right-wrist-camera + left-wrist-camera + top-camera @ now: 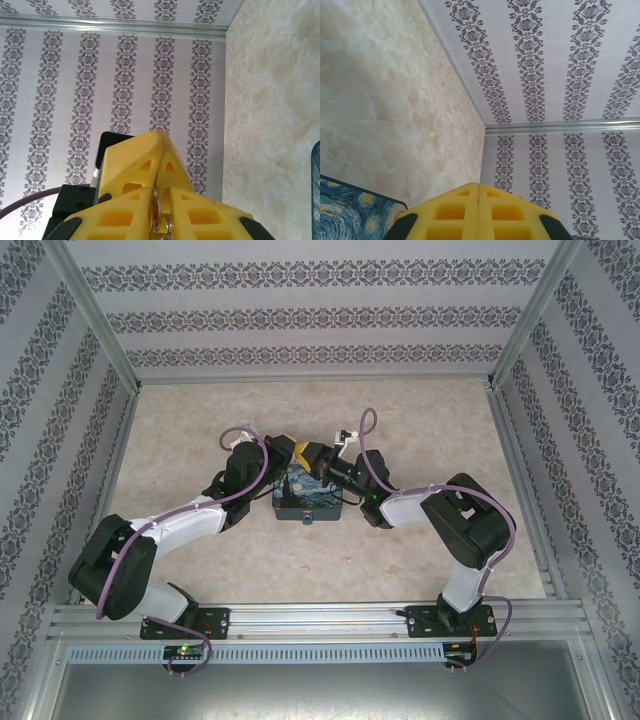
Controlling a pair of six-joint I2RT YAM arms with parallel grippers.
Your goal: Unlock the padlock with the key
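The small silvery key (157, 209) with its ring (168, 228) hangs in the air between my two grippers, above the painted tin box (310, 498). My right gripper (159, 192) has its yellow fingers closing around the key's flat head and ring. Just beyond, my left gripper (161, 135) is shut, and the key's thin edge runs up into the seam between its fingers. In the top view the two grippers, left (287, 448) and right (318, 454), meet tip to tip over the box's far edge. In the left wrist view the left gripper (478, 186) has its jaws pressed together. The padlock is hidden.
The blue-and-yellow tin box (345, 210) stands mid-table on the marbled tabletop (180, 420). Patterned walls (320, 320) with metal posts close in the back and both sides. Purple cables (365, 435) loop over both wrists. The arms' mounting rail (320, 620) runs along the near edge.
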